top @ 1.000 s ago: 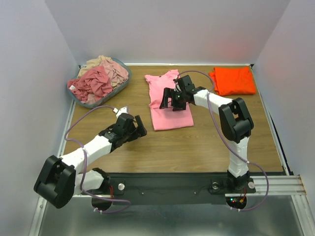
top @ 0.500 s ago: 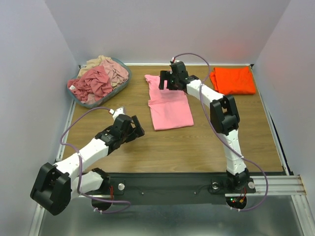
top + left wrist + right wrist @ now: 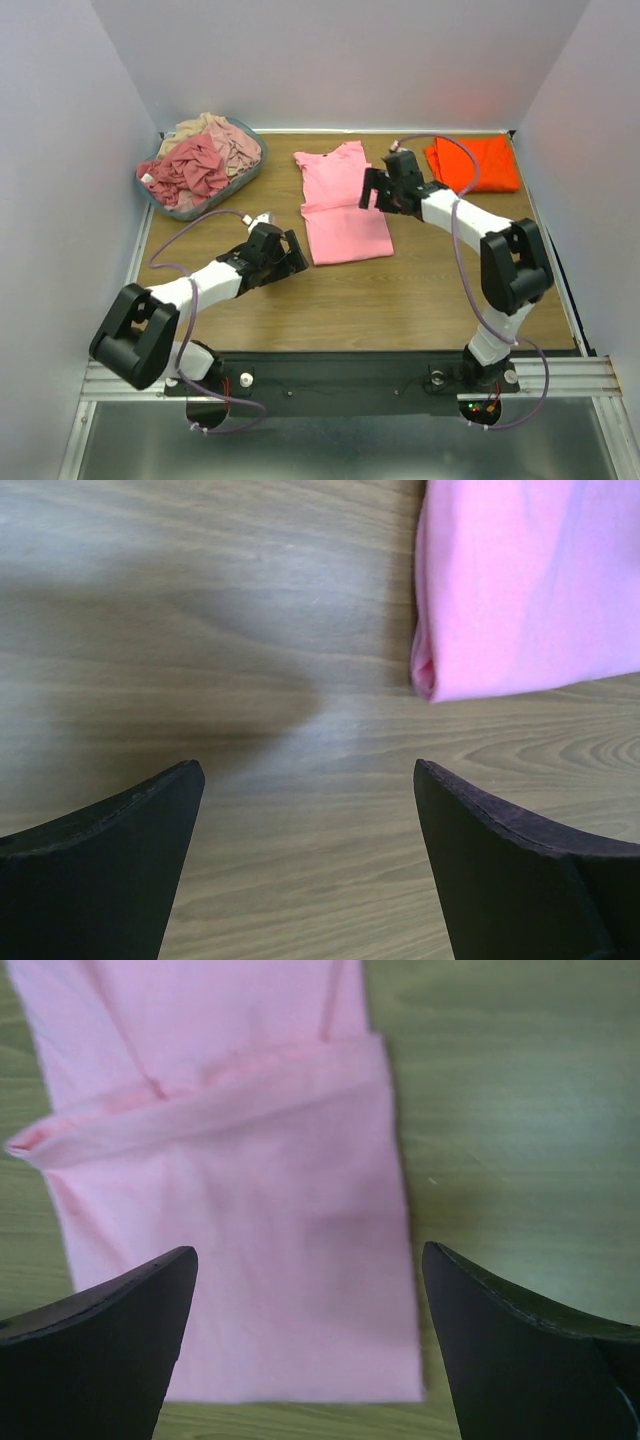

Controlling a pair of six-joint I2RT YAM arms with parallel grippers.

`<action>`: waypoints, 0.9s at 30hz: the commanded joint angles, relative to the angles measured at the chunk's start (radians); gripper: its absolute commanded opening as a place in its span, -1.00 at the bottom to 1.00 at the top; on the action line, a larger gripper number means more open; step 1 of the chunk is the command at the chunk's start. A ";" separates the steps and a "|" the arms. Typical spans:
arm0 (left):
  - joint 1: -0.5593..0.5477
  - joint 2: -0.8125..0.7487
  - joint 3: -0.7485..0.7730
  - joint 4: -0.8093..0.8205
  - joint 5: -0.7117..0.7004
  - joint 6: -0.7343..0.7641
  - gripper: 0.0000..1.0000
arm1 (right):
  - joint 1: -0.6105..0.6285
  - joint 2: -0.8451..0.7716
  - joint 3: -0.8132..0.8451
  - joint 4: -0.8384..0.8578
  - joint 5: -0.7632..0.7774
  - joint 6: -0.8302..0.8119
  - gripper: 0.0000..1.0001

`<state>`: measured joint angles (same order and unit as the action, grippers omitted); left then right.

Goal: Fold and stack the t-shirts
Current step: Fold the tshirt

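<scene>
Mid-desk, the pink t-shirt [image 3: 340, 205] lies flat with its long sides turned in and a ridge of cloth across it below the sleeves. I judge it half folded, not yet a packet. The orange t-shirt [image 3: 472, 163] sits folded at the far right corner. The dusty rose t-shirts [image 3: 190, 170] and beige t-shirts [image 3: 215, 135] are heaped in the basket [image 3: 222, 197], far left.

My left tool [image 3: 293, 258] is low, just off the pink shirt's near left corner, jaws wide and holding nothing. My right tool [image 3: 368, 192] hangs over the shirt's right edge, also spread wide and empty.

Risks, as I read them:
- If a pinch takes only the top layer, the tucked side would peel open on the lift.
- At the near corner the rolled edge is thick. A finger could shove it along the desk rather than slide under it, and the cloth would bunch.
- If the two tools lift unevenly, the fold comes out skewed.
- The right arm's cable [image 3: 462, 160] loops over the orange shirt, so a wide swing might drag across it and rumple it.

The desk [image 3: 420, 290] is wood-grain, smooth and matte, and I expect little grip on the cloth. Pale walls [image 3: 350, 60] close in three sides. The light is even.
</scene>
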<state>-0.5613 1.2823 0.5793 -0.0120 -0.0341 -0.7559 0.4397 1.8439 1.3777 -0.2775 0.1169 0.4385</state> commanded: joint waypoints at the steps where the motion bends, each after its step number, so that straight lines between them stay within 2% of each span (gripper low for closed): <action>1: -0.006 0.083 0.100 0.122 0.072 0.023 0.97 | -0.065 -0.087 -0.208 0.032 -0.034 0.108 1.00; 5: -0.017 0.191 0.154 0.149 0.096 0.030 0.93 | -0.065 -0.189 -0.363 0.054 -0.033 0.115 0.91; 8: -0.022 0.259 0.197 0.155 0.114 0.029 0.68 | -0.067 -0.236 -0.433 0.061 0.003 0.132 0.80; 9: -0.026 0.271 0.201 0.168 0.118 0.029 0.50 | -0.068 -0.242 -0.445 0.064 0.003 0.134 0.77; 12: -0.046 0.330 0.221 0.176 0.123 0.027 0.24 | -0.068 -0.229 -0.459 0.077 -0.048 0.131 0.60; 13: -0.049 0.342 0.228 0.175 0.125 0.026 0.06 | -0.067 -0.213 -0.460 0.081 -0.068 0.131 0.43; 16: -0.057 0.390 0.237 0.172 0.123 0.021 -0.24 | -0.068 -0.189 -0.462 0.109 -0.111 0.138 0.14; 19: -0.060 0.403 0.240 0.167 0.114 0.012 -0.45 | -0.067 -0.180 -0.468 0.115 -0.155 0.147 -0.04; 20: -0.060 0.408 0.238 0.167 0.114 0.012 -0.52 | -0.067 -0.178 -0.473 0.119 -0.157 0.147 -0.17; 22: -0.061 0.411 0.240 0.164 0.111 0.016 -0.96 | -0.067 -0.173 -0.474 0.126 -0.154 0.149 -0.34; 23: -0.063 0.411 0.240 0.158 0.108 0.020 -1.00 | -0.067 -0.170 -0.473 0.126 -0.157 0.149 -0.50; 25: -0.066 0.411 0.238 0.149 0.106 0.023 -1.00 | -0.067 -0.166 -0.473 0.127 -0.183 0.146 -0.67; 27: -0.078 0.397 0.222 0.149 0.103 0.020 -1.00 | -0.068 -0.179 -0.477 0.130 -0.197 0.146 -0.96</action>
<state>-0.6178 1.6764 0.8032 0.1757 0.0788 -0.7490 0.3679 1.6691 0.9054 -0.1967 -0.0380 0.5827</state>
